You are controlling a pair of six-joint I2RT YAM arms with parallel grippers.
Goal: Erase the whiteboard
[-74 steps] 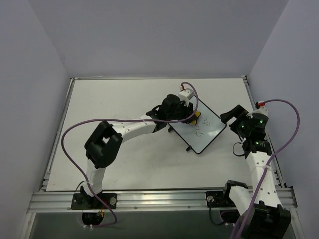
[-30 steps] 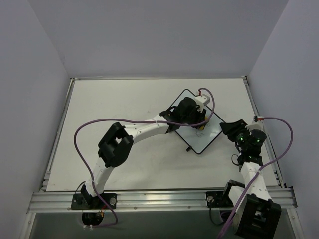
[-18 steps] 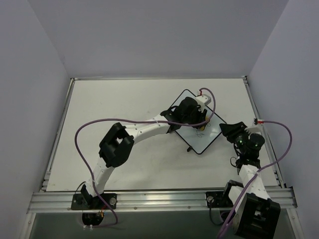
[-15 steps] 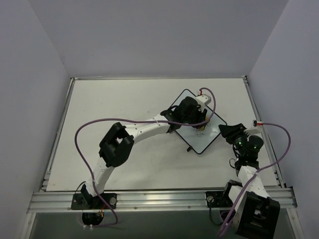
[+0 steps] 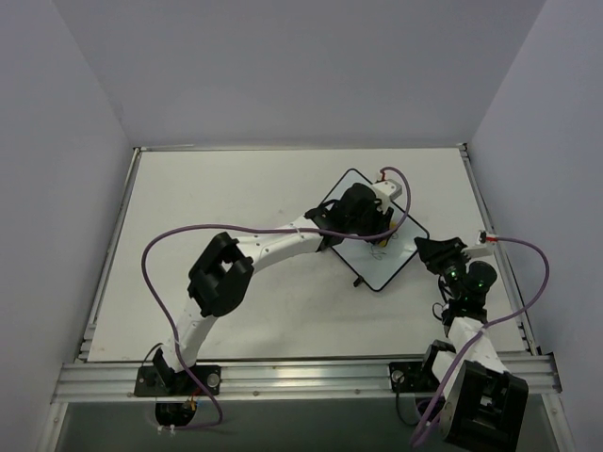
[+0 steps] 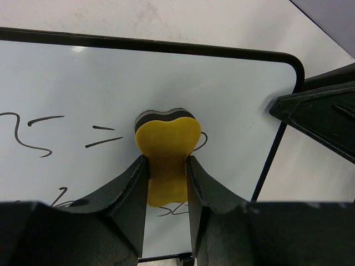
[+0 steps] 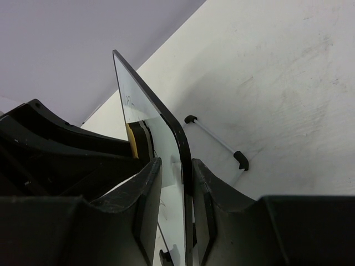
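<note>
The whiteboard (image 5: 384,266) lies turned like a diamond at the table's right middle, with black scribbles (image 6: 33,136) on its white face (image 6: 222,94). My left gripper (image 5: 369,224) is over it, shut on the yellow bone-shaped sponge (image 6: 167,136), whose dark underside presses on the board. My right gripper (image 5: 427,250) is at the board's right corner. Its jaws straddle the black-framed edge (image 7: 141,100): the right finger (image 7: 202,183) touches the frame and a narrow gap shows on the other side. In the right wrist view my right gripper (image 7: 176,162) is nearly closed.
The white table (image 5: 236,188) is walled on the left, back and right. A metal rail (image 5: 301,377) runs along the near edge. Purple cables (image 5: 165,240) loop off both arms. The board's thin wire foot (image 7: 216,138) rests on the table beside my right fingers.
My right gripper has slid in onto the board's right corner and its jaws have narrowed around the edge. The left gripper with the sponge has shifted on the board.
</note>
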